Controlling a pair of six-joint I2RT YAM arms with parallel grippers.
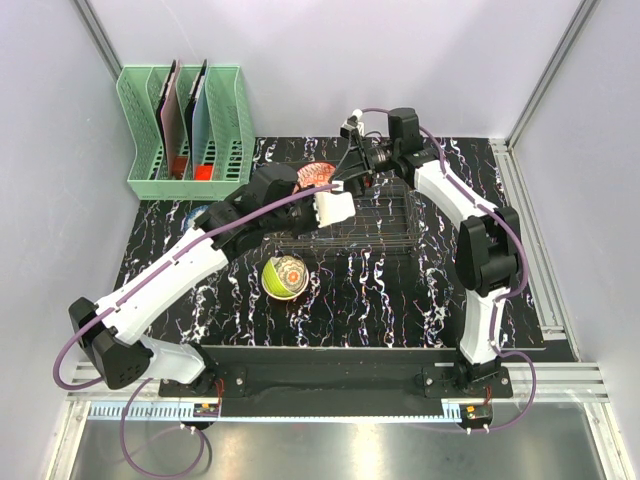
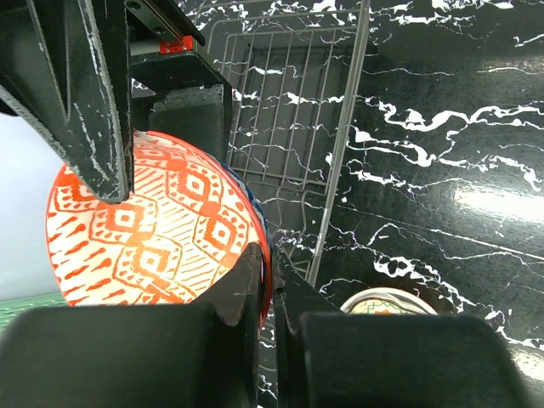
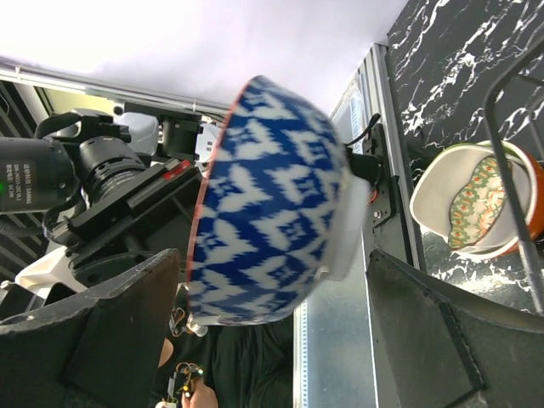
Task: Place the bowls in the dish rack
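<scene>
The left gripper (image 2: 270,276) is clamped on the rim of 1 blue-backed bowl (image 2: 153,229), above the rack (image 1: 378,228) at its far left. The right gripper (image 3: 272,263) has its fingers apart around that bowl. 1 lime bowl (image 1: 283,277) lies on the rack's near side.

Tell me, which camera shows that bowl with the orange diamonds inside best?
The left wrist view: the bowl fills its left half, pattern sharp, rim pinched in the left claw. The right wrist view shows only its blue-and-white outside. The top view shows just a small reddish sliver.
</scene>
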